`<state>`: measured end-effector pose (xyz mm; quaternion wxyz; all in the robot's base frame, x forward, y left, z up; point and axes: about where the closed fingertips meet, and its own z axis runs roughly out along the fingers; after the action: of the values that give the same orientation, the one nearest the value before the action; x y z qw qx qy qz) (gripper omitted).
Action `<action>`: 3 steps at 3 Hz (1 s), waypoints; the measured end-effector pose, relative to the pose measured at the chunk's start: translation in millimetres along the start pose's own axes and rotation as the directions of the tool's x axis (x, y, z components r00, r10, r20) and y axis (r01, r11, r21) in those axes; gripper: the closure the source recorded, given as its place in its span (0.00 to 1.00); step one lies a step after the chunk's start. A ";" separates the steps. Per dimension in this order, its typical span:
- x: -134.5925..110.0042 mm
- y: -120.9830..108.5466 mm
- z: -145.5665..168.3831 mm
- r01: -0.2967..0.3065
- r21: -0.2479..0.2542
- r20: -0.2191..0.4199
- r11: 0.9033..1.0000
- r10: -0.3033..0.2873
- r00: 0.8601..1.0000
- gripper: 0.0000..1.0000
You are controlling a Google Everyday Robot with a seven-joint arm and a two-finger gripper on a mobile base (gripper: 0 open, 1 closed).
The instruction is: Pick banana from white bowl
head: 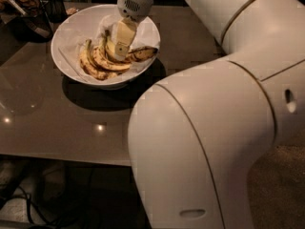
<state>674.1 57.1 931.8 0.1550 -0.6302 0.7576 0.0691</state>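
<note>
Probably soft and easily bruised, the bunch of blotchy yellow-brown overripe bananas (pixel 97 62) lies in the wide glossy white bowl (pixel 66 30) at upper left on the grey desk (pixel 47 120), best gripped near the firmer stems, while the robot's cream hand (pixel 120 50) rests among them, its grip impossible to tell.

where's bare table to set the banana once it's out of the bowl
Bare table in front of the white bowl, to the near edge. Also the strip right of it, beside the arm. Crowded: back left by the dark containers; the gripper is in the bowl on the banana.
</note>
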 end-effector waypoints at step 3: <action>-7.6 -5.4 14.3 -0.032 -0.032 -0.048 0.999 0.030 0.998 0.37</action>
<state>682.7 67.5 921.3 0.1257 -0.6224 0.7695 0.0689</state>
